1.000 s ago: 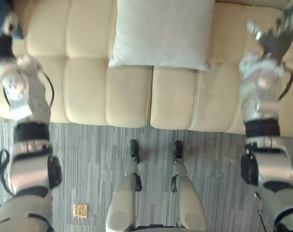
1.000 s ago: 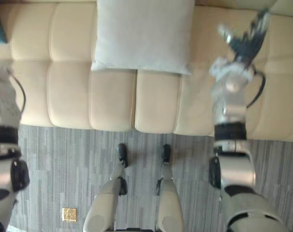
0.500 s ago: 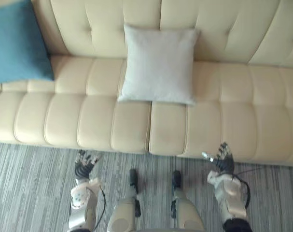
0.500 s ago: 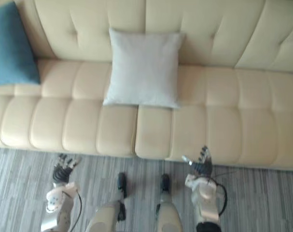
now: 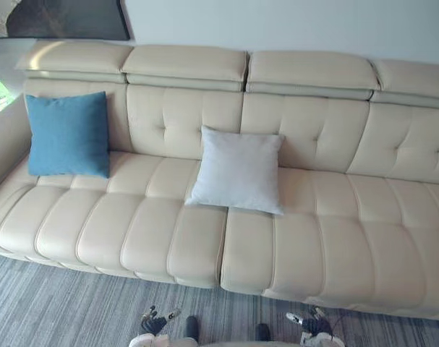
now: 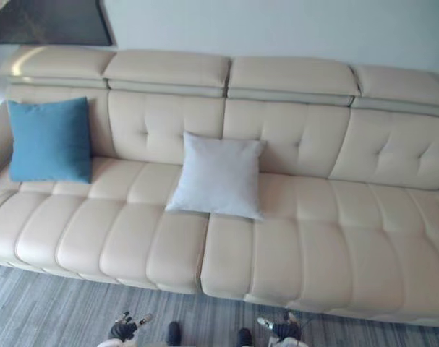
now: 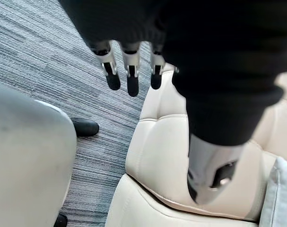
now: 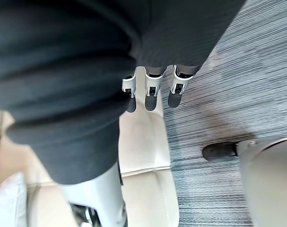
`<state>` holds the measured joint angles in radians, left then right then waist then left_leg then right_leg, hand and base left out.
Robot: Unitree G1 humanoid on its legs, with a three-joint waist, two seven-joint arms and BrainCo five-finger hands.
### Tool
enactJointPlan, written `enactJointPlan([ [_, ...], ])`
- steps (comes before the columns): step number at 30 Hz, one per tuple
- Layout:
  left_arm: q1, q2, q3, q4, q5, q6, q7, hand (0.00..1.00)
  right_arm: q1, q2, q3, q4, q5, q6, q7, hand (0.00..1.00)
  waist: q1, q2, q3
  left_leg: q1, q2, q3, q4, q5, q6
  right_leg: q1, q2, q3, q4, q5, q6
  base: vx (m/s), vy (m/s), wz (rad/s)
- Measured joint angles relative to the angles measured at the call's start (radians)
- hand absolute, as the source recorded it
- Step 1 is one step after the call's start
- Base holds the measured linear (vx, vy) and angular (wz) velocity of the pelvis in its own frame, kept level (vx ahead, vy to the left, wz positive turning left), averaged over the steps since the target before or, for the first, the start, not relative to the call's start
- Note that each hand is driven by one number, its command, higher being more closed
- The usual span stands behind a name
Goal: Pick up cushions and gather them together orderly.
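— Cushions?
— I see, on the cream sofa point(image 5: 327, 238), a blue cushion point(image 5: 67, 134) at the left end and a pale grey cushion point(image 5: 239, 170) mid-seat, well apart.
— Hands?
— Left hand point(image 5: 155, 323), right hand point(image 5: 313, 324): fingers straight, empty, over carpet point(image 5: 60, 307).

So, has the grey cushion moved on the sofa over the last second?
No. The grey cushion sits over the same seat seam of the sofa; only the camera shifted.
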<state>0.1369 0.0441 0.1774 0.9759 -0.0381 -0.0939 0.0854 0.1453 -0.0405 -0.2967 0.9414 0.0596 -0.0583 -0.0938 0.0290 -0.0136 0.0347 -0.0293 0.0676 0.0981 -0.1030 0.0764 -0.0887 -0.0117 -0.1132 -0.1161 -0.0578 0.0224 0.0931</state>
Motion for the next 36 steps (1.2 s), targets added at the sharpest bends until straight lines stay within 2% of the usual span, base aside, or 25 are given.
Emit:
enactJointPlan([
  [4,-0.006,0.002,0.003,0.018,0.038,0.001,0.000,0.00,-0.003,-0.001,-0.017,0.046,0.000,0.007,0.001,0.00,-0.005,-0.003,-0.015,0.007,-0.007,-0.015,0.000,-0.001,-0.001,0.014,-0.005,-0.012,0.002,-0.007,-0.003,0.05,-0.002,0.11],
  [5,-0.024,0.016,0.032,0.058,0.076,0.014,0.009,0.00,-0.071,-0.001,-0.056,0.138,-0.001,0.019,0.001,0.00,-0.029,-0.015,-0.006,0.081,-0.029,-0.040,0.001,-0.053,0.010,0.068,-0.030,-0.035,0.062,-0.097,0.004,0.02,0.001,0.05],
  [17,-0.026,0.014,0.028,0.060,0.074,0.014,0.009,0.00,-0.062,-0.001,-0.031,0.134,-0.024,0.031,-0.005,0.00,-0.034,-0.009,0.008,0.112,-0.024,-0.021,0.001,-0.052,0.010,0.084,-0.029,-0.024,0.074,-0.097,0.004,0.00,-0.001,-0.04],
  [21,-0.037,0.013,0.019,0.060,0.072,0.015,0.008,0.00,-0.060,-0.001,0.002,0.095,-0.060,0.041,-0.014,0.00,-0.039,-0.008,0.043,0.152,-0.013,0.020,0.006,-0.058,0.005,0.110,-0.024,-0.008,0.084,-0.100,0.001,-0.06,-0.008,-0.17],
  [24,-0.047,0.012,0.019,0.057,0.069,0.014,0.005,0.00,-0.065,-0.002,0.027,0.090,-0.063,0.042,-0.022,0.00,-0.035,-0.016,0.060,0.115,0.002,0.052,0.121,-0.124,-0.002,0.089,-0.015,0.042,0.093,-0.100,-0.001,-0.07,0.005,-0.48],
  [26,-0.048,0.006,0.019,0.058,0.055,0.014,0.003,0.00,-0.065,-0.001,0.030,0.068,-0.069,0.046,-0.027,0.00,-0.036,-0.015,0.061,0.078,0.010,0.062,0.182,-0.176,-0.020,0.051,-0.002,0.099,0.087,-0.086,-0.005,-0.04,0.020,-0.65],
  [28,-0.052,0.001,0.021,0.056,0.051,0.013,0.002,0.00,-0.065,0.000,0.030,0.056,-0.086,0.051,-0.029,0.00,-0.039,-0.009,0.062,0.067,0.005,0.071,0.187,-0.195,-0.016,0.014,0.008,0.148,0.080,-0.065,-0.004,0.00,0.041,-0.83],
  [30,-0.066,-0.001,0.023,0.056,0.051,0.014,0.001,0.00,-0.069,0.004,0.032,0.050,-0.101,0.053,-0.030,0.00,-0.037,-0.011,0.068,0.066,0.016,0.117,0.207,-0.218,-0.019,-0.005,0.026,0.208,0.065,-0.034,-0.005,0.03,0.036,-1.12],
  [32,-0.071,-0.009,0.034,0.056,0.051,0.015,-0.001,0.00,-0.075,0.011,0.040,0.026,-0.112,0.060,-0.030,0.00,-0.029,-0.003,0.075,0.069,0.056,0.212,0.259,-0.245,-0.011,-0.051,0.072,0.232,0.077,0.019,-0.013,0.05,-0.003,-1.63],
  [33,-0.074,-0.010,0.034,0.057,0.051,0.015,-0.001,0.00,-0.089,0.015,0.055,0.017,-0.120,0.062,-0.031,0.00,-0.025,0.003,0.078,0.066,0.080,0.252,0.278,-0.250,-0.005,-0.086,0.099,0.192,0.089,0.058,-0.036,0.03,-0.090,-2.23],
  [34,-0.074,-0.008,0.032,0.057,0.053,0.019,-0.001,0.00,-0.109,0.022,0.080,0.016,-0.129,0.061,-0.030,0.00,-0.014,0.015,0.086,0.064,0.111,0.312,0.296,-0.251,0.003,-0.119,0.113,0.073,0.090,0.094,-0.099,0.02,-0.122,-2.02],
  [35,-0.078,-0.008,0.030,0.057,0.053,0.019,-0.001,0.00,-0.121,0.023,0.087,0.016,-0.130,0.062,-0.030,0.00,-0.016,0.014,0.086,0.069,0.115,0.338,0.297,-0.254,0.008,-0.134,0.109,-0.029,0.111,0.069,-0.126,0.02,-0.165,-1.88],
  [36,-0.093,-0.008,0.017,0.055,0.053,0.019,-0.001,0.00,-0.123,0.022,0.086,0.022,-0.132,0.067,-0.031,0.00,-0.023,0.007,0.089,0.087,0.105,0.392,0.290,-0.258,0.011,-0.151,0.055,-0.271,0.216,-0.043,-0.169,0.01,-0.112,-1.21],
])
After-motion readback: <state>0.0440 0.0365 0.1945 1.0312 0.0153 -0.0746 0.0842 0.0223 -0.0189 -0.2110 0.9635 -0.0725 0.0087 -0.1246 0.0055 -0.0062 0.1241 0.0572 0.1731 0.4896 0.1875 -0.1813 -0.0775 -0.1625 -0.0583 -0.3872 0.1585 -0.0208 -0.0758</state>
